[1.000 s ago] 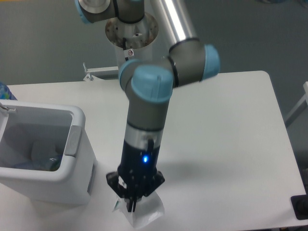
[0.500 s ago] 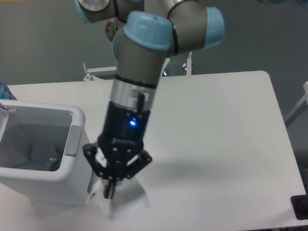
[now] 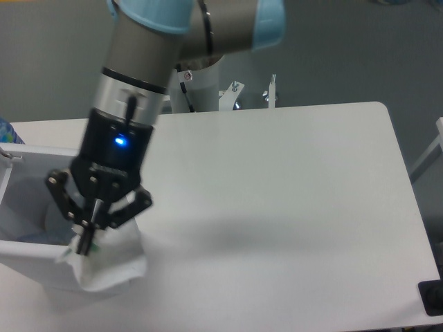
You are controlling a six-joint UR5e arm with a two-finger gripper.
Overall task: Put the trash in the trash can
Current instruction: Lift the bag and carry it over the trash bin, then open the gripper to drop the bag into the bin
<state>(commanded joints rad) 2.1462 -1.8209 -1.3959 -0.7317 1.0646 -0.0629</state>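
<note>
My gripper [image 3: 88,243] is shut on the crumpled translucent-white wrapper [image 3: 111,266], which hangs below the fingers in the air. Gripper and wrapper are in front of the right wall of the white trash can [image 3: 21,252] at the left, hiding its right rim. Inside the bin a bluish piece of the bottle [image 3: 38,237] shows low down; most of it is hidden by the arm and the bin wall.
The white table [image 3: 291,200] stretches to the right of the bin. A metal bracket [image 3: 271,90] stands behind the table's far edge. A dark object [image 3: 432,297] sits at the lower right corner.
The gripper has risen and swung left with the wrapper, from beside the bin's right front corner to over its right wall. The wrapper is off the table.
</note>
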